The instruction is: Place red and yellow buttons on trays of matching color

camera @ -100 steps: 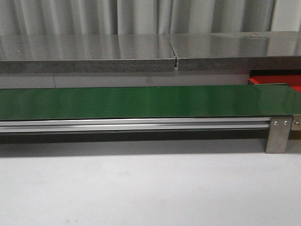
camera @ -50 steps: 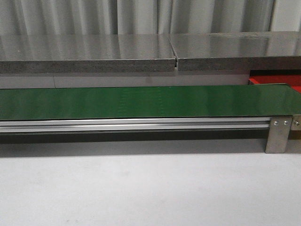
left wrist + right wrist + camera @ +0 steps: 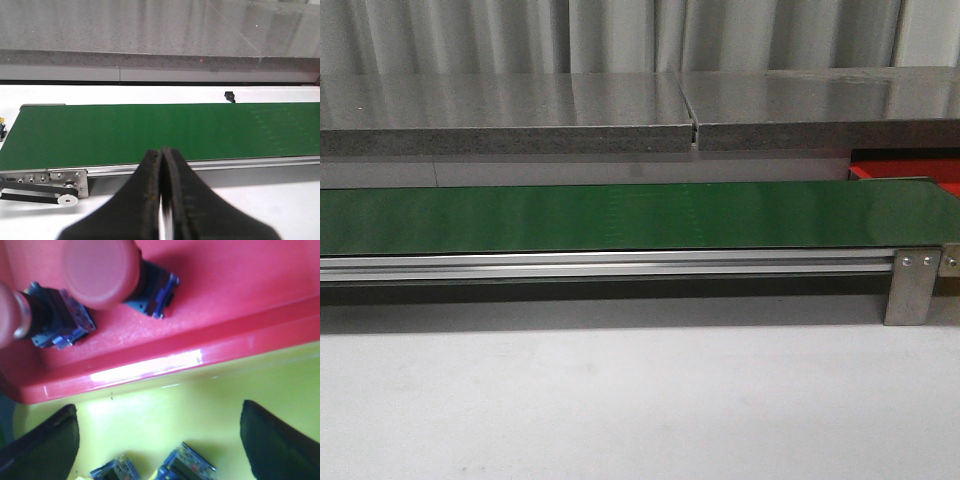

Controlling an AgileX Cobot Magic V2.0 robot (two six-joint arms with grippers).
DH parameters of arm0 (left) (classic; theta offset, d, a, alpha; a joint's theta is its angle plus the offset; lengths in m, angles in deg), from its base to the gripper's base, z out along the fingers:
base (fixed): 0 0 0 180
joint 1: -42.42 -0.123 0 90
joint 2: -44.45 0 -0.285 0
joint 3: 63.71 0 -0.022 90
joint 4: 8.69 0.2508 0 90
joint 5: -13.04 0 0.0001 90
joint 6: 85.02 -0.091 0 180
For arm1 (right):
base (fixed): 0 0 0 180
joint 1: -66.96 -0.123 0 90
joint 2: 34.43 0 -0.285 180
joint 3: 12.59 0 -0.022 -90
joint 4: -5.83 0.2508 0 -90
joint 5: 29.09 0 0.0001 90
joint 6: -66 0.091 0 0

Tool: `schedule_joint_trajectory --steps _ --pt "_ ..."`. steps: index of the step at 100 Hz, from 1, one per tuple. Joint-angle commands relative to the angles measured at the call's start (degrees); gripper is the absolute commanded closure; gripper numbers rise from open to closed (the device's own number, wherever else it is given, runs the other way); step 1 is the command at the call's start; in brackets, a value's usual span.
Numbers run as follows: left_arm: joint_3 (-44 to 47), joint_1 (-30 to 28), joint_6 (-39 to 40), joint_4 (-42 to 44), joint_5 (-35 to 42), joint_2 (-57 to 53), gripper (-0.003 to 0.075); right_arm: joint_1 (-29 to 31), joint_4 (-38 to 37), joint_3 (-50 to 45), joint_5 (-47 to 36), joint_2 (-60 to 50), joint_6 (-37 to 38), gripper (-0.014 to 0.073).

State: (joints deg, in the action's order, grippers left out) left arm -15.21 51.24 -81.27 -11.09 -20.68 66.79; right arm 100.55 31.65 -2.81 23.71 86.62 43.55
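Front view: neither of my arms shows. One green belt [image 3: 620, 215] runs across the bench [image 3: 620, 400], carrying nothing, and a corner of one red tray [image 3: 910, 170] peeks out beyond the belt's right end.

Left wrist view: my left gripper [image 3: 162, 165] is clenched on nothing, hovering on the near side of the same belt.

Right wrist view: my right gripper [image 3: 160, 440] is spread wide and grasping nothing, over a yellow tray [image 3: 200, 405] that sits against the red tray's rim. Two red buttons [image 3: 100, 272] stand upright in the red tray. In the yellow tray I count two dark bodies [image 3: 187, 465]; their caps are hidden. These buttons look light, hard and smooth, likely to roll, so I would pinch the squarish dark body.
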Motion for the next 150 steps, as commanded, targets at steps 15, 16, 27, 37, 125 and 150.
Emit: schedule_joint_trajectory --steps 15,16,27,37,125,150 --pt "-1.4 0.5 0.1 -0.5 4.5 0.6 0.0739 -0.2 0.7 2.4 -0.8 -9.1 -0.1 -0.0053" --pt "-1.4 0.5 0.1 -0.5 4.5 0.6 0.0739 -0.3 0.7 2.4 -0.9 -9.3 -0.2 -0.0053" --pt "-1.4 0.5 0.1 -0.5 4.5 0.6 0.0739 -3.0 1.6 2.4 -2.2 -13.9 -3.0 -0.0053" --pt "-1.4 0.5 0.1 -0.5 4.5 0.6 0.0739 -6.1 2.9 2.4 -3.5 -18.4 -5.2 -0.0053" --pt "-1.4 0.5 0.1 -0.5 4.5 0.6 0.0739 -23.2 3.4 -28.7 -10.0 -56.5 -10.9 0.0195" --pt "-1.4 0.5 0.1 -0.5 4.5 0.6 0.0739 -23.2 3.4 -37.0 -10.4 -66.8 -10.9 0.0648"
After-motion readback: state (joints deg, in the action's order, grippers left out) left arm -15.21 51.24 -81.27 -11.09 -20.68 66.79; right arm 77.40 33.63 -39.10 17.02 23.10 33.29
